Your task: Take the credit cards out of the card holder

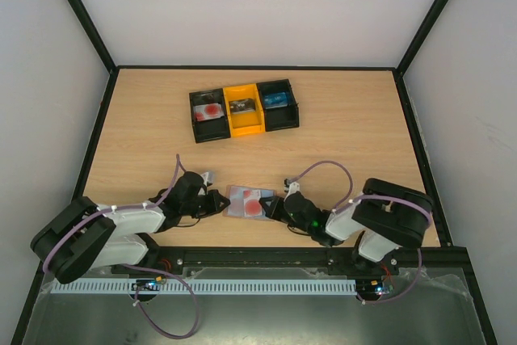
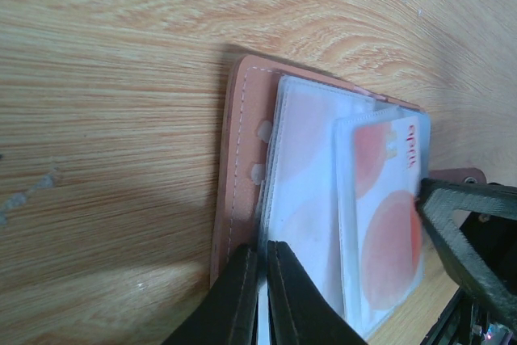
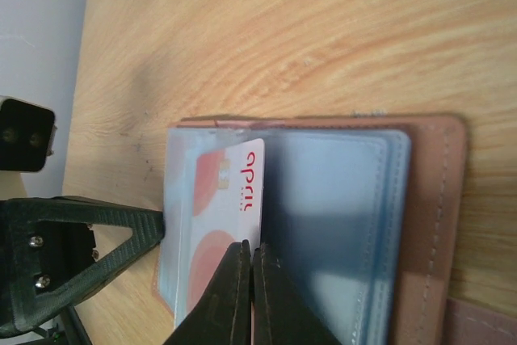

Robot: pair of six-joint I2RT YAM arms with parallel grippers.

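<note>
**Top view.** You have a pinkish-brown bifold card holder with blue-grey sleeves (image 1: pixel 246 202) lying open on the light wooden desk (image 1: pixel 347 143), near the front edge. Your left tool (image 1: pixel 221 202) is at its left edge and your right tool (image 1: pixel 272 208) at its right edge. Farther back stands a black-and-yellow three-compartment tray (image 1: pixel 245 130). Its left compartment holds a pale tray card with a red mark (image 1: pixel 210 110).

**Left wrist.** Your left tool (image 2: pixel 260 254) is pinched together on the edge of a clear sleeve of the card holder (image 2: pixel 242 159). A pale plastic card with red round marks (image 2: pixel 386 224) lies among the sleeves. One right-tool finger (image 2: pixel 464 228) touches its far edge.

**Right wrist.** Your right tool (image 3: pixel 252 253) is clamped thin on the long edge of the pale plastic card (image 3: pixel 222 224). You cannot tell whether the card is out of its pocket. A left-tool finger (image 3: pixel 121 228) meets the sleeves' opposite edge.
</note>
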